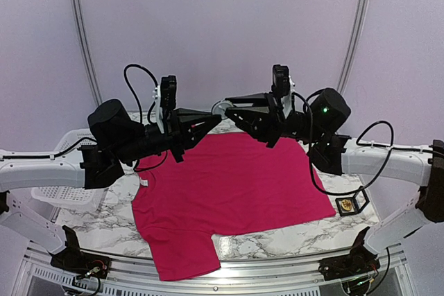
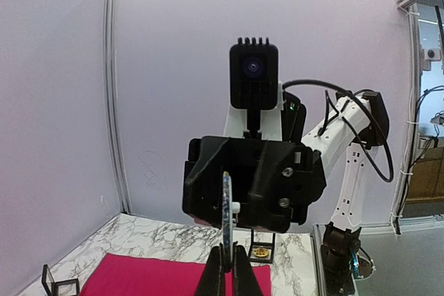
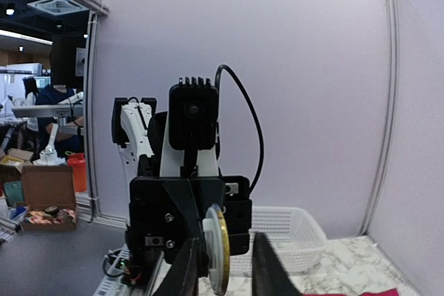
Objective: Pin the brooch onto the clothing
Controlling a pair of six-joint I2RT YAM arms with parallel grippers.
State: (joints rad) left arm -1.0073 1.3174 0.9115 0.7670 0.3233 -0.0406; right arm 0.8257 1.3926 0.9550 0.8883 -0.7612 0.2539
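Observation:
The magenta-pink T-shirt (image 1: 229,185) lies flat on the marble table, with a small white label (image 1: 144,183) at its left edge. Both arms are raised above its far edge with their grippers tip to tip. My left gripper (image 1: 214,120) (image 2: 227,260) is shut on the rim of a round brooch (image 1: 220,107), which shows edge-on in the left wrist view (image 2: 226,206). My right gripper (image 1: 227,105) (image 3: 225,268) is open around the same brooch (image 3: 220,247), a gold-rimmed disc with a white back. The disc sits close to the right gripper's left finger (image 3: 186,268).
A small black open box holding a gold brooch (image 1: 349,204) (image 2: 261,251) stands on the table at the right of the shirt. A white mesh basket (image 1: 66,171) (image 3: 291,237) stands at the left. Another small black frame (image 2: 55,285) stands near the shirt's far corner.

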